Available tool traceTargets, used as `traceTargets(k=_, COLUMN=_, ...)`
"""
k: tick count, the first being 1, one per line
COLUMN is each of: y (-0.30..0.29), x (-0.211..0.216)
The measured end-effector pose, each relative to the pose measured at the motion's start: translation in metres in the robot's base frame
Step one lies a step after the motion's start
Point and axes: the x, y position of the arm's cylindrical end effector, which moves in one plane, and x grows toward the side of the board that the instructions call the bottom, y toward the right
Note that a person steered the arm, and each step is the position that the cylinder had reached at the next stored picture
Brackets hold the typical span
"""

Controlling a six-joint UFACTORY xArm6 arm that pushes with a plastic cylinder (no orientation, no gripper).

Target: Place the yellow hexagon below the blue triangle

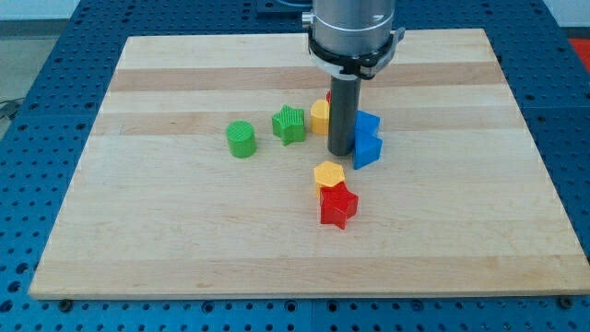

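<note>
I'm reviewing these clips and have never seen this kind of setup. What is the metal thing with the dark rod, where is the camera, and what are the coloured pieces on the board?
It is a robot arm ending in a plain rod, which pushes and holds nothing. My tip touches down just left of the blue blocks, right of a yellow block. One camera looks down at the wooden board. Also there: a green cylinder, a green star, and the yellow hexagon touching a red star.
</note>
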Motion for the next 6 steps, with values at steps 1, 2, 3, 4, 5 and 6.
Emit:
traceTargets(k=1, y=-0.018, x=0.004)
traceTargets(k=2, y=-0.050, x=0.026)
traceTargets(k=3, y=-0.050, x=0.029)
traceTargets(k=4, y=-0.048, x=0.072)
traceTargets(k=5, y=-0.046, x=0.064)
traceTargets(k=6, y=-0.029, x=0.038)
